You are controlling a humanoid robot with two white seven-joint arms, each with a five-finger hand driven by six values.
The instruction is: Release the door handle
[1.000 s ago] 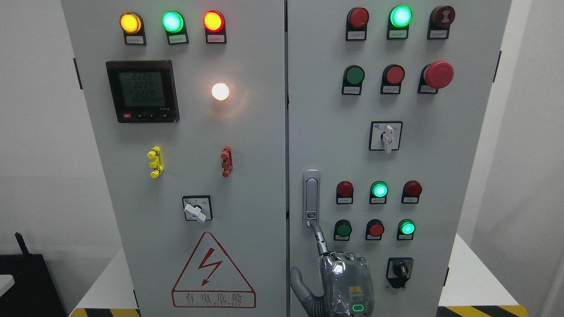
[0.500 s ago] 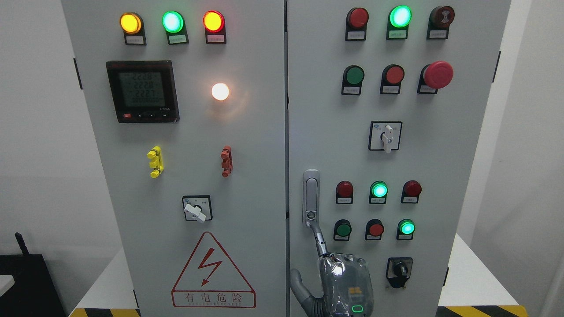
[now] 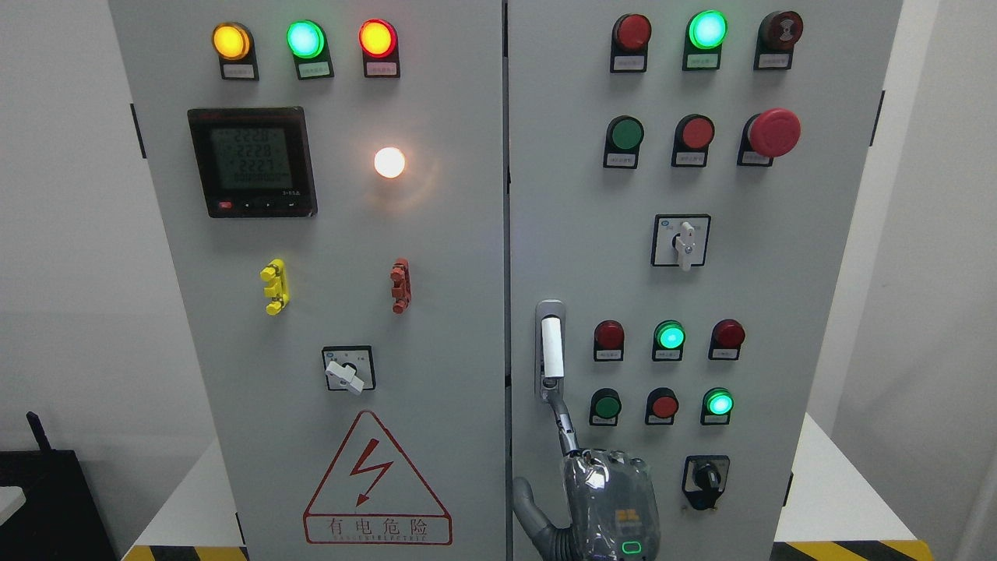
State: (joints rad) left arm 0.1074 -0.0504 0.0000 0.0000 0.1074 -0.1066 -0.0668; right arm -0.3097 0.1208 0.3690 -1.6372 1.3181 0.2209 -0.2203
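The grey cabinet's right door point(image 3: 748, 296) carries a silver swing handle point(image 3: 551, 347) near its left edge. The handle's lever looks bright white and stands out from its housing. My right hand point(image 3: 578, 461) rises from the bottom edge just below it, in a clear cover. Its index finger point(image 3: 562, 421) stretches up and its tip touches the handle's lower end. The thumb point(image 3: 523, 499) sticks out to the left over the seam between the doors. The hand holds nothing. My left arm is out of view.
Push buttons, lit lamps and rotary switches point(image 3: 681, 241) cover the right door. The left door has a meter point(image 3: 251, 161), a rotary switch point(image 3: 347, 370) and a red warning triangle point(image 3: 377, 483). White ledges flank the cabinet at the bottom.
The handle's lever has popped out of its housing and now shows bright white. My right hand has stayed almost in place, with its index fingertip at the handle's lower end.
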